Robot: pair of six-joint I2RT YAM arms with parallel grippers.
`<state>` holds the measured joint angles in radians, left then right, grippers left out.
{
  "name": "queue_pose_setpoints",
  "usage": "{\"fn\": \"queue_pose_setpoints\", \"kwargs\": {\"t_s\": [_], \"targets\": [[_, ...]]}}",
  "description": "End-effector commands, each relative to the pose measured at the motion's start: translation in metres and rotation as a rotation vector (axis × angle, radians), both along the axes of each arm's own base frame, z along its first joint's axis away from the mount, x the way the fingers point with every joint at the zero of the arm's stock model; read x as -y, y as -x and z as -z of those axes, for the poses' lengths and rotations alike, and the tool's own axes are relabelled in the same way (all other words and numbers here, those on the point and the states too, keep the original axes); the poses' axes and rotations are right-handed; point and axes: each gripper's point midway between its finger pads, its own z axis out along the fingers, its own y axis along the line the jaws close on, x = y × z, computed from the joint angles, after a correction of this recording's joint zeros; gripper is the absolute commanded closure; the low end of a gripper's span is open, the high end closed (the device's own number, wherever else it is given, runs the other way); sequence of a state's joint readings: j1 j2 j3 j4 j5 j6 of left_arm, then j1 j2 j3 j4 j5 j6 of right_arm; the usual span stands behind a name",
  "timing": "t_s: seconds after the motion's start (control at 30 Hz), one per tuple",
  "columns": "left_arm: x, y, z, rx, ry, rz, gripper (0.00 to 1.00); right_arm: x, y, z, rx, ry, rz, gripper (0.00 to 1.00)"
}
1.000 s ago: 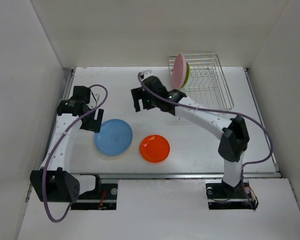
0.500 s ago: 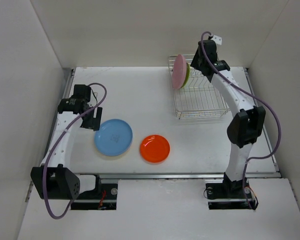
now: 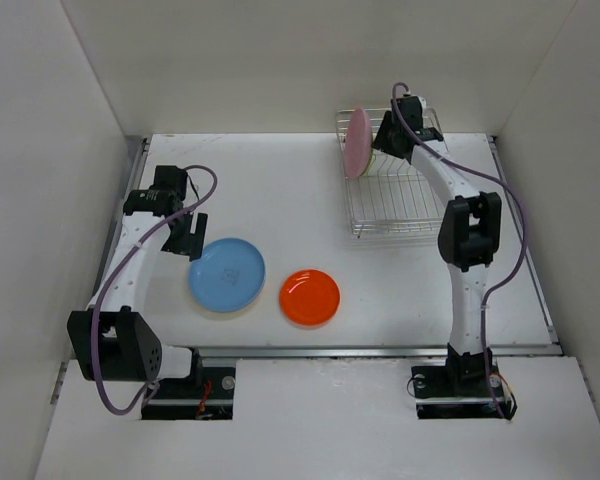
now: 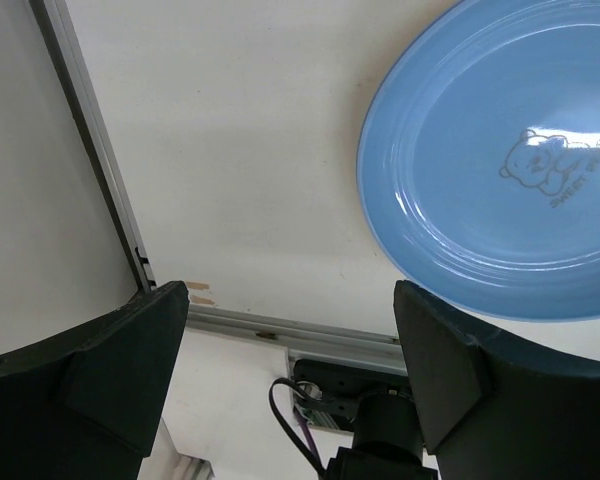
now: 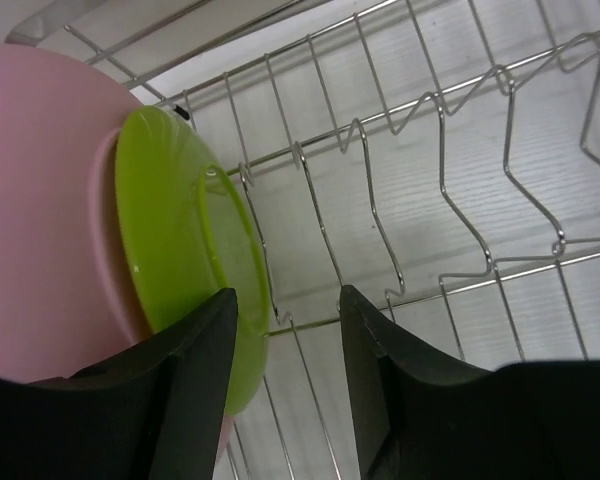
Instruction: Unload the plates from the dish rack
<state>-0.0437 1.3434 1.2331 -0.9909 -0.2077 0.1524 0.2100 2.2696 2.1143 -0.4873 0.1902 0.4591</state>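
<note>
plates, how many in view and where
4. The blue plate and the red-orange plate lie flat on the table; the pink plate and the lime green plate stand on edge in the dish rack. Others may be hidden under the blue one.

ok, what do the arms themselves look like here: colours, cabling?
The left arm and right arm match: white tubular links, black joint housings, black bases. A purple cable loops loosely along each, from base to wrist. The jaws are matte black, blocky and flat-faced. No markings are legible.
</note>
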Motion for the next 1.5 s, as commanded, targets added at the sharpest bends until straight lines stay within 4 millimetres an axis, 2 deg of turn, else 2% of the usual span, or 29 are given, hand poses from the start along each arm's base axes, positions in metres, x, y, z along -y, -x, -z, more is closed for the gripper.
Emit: {"fn": "queue_pose_setpoints", "kwargs": {"t_s": [0.0,0.07,0.1,0.13,0.2,0.3,0.33,0.37,0.5,0.57,0.6,0.63,0.67,0.7,0.83,0.9,1.07,1.17,1.2,1.23,1.27,1.3,1.33,1.4,1.47], "targets": [[-0.002,-0.005,-0.011,0.039,-0.006,-0.021,0.19,-0.019,-0.018,-0.018,0.08,-0.075,-0.06,0.49],[-0.002,-0.006,-0.009,0.03,-0.006,-0.021,0.19,-0.016,-0.019,-0.018,0.082,-0.076,-0.034,0.54],[-0.002,-0.006,-0.009,0.03,-0.006,-0.021,0.19,-0.013,-0.014,-0.009,0.061,-0.07,-0.015,0.54],[-0.002,-0.006,-0.009,0.03,-0.006,-0.021,0.19,-0.01,-0.013,-0.024,0.096,-0.071,-0.006,0.54],[-0.002,-0.006,-0.009,0.03,-0.006,-0.021,0.19,0.0,-0.008,-0.036,0.126,-0.055,0.043,0.53],[-0.002,-0.006,-0.009,0.03,-0.006,-0.021,0.19,0.012,0.006,-0.069,0.195,-0.036,0.079,0.53],[-0.002,-0.006,-0.009,0.03,-0.006,-0.021,0.19,0.014,0.013,-0.065,0.188,-0.034,0.079,0.53],[-0.001,-0.006,-0.009,0.029,0.002,-0.018,0.19,0.016,0.016,-0.092,0.254,-0.029,0.067,0.53],[-0.001,-0.006,-0.011,0.029,0.002,-0.018,0.19,0.005,0.022,-0.104,0.274,-0.057,-0.001,0.5],[-0.001,-0.006,-0.011,0.029,0.002,-0.018,0.19,0.0,0.019,-0.104,0.265,-0.058,-0.026,0.48],[-0.001,-0.006,-0.011,0.029,0.002,-0.018,0.19,-0.002,0.016,-0.083,0.208,-0.052,-0.035,0.48],[0.001,-0.005,-0.013,0.038,0.011,-0.015,0.19,-0.005,0.013,-0.075,0.188,-0.053,-0.043,0.47],[0.001,-0.005,-0.013,0.038,0.011,-0.015,0.19,-0.008,0.007,-0.08,0.193,-0.061,-0.054,0.47],[0.001,-0.005,-0.013,0.038,0.011,-0.015,0.19,-0.009,0.002,-0.06,0.153,-0.054,-0.054,0.47],[0.001,-0.005,-0.015,0.047,0.012,-0.015,0.19,-0.012,-0.003,-0.036,0.105,-0.066,-0.044,0.48],[0.001,-0.005,-0.015,0.047,0.012,-0.015,0.19,-0.012,-0.004,-0.038,0.114,-0.068,-0.044,0.48],[0.001,-0.003,-0.012,0.038,0.011,-0.015,0.19,-0.013,-0.008,-0.022,0.095,-0.073,-0.037,0.52],[0.001,-0.003,-0.012,0.038,0.011,-0.015,0.19,-0.019,-0.008,-0.008,0.068,-0.085,-0.061,0.57],[0.001,-0.003,-0.012,0.038,0.011,-0.015,0.19,-0.019,-0.008,-0.008,0.068,-0.085,-0.061,0.69],[0.001,-0.003,-0.012,0.038,0.011,-0.015,0.19,-0.018,-0.007,-0.006,0.058,-0.083,-0.06,0.76],[0.001,-0.003,-0.012,0.038,0.011,-0.015,0.19,-0.015,-0.006,-0.004,0.051,-0.07,-0.044,0.89],[0.001,-0.002,-0.014,0.047,0.012,-0.015,0.19,-0.011,-0.004,-0.013,0.064,-0.062,-0.029,0.89],[0.001,-0.002,-0.014,0.047,0.012,-0.015,0.19,-0.006,-0.002,-0.019,0.074,-0.06,0.0,0.99],[0.002,0.0,-0.013,0.038,0.02,-0.012,0.19,0.005,0.006,-0.044,0.124,-0.042,0.041,1.0],[0.004,0.0,-0.013,0.037,0.03,-0.008,0.19,0.004,0.01,-0.071,0.194,-0.028,0.049,1.0]]}}
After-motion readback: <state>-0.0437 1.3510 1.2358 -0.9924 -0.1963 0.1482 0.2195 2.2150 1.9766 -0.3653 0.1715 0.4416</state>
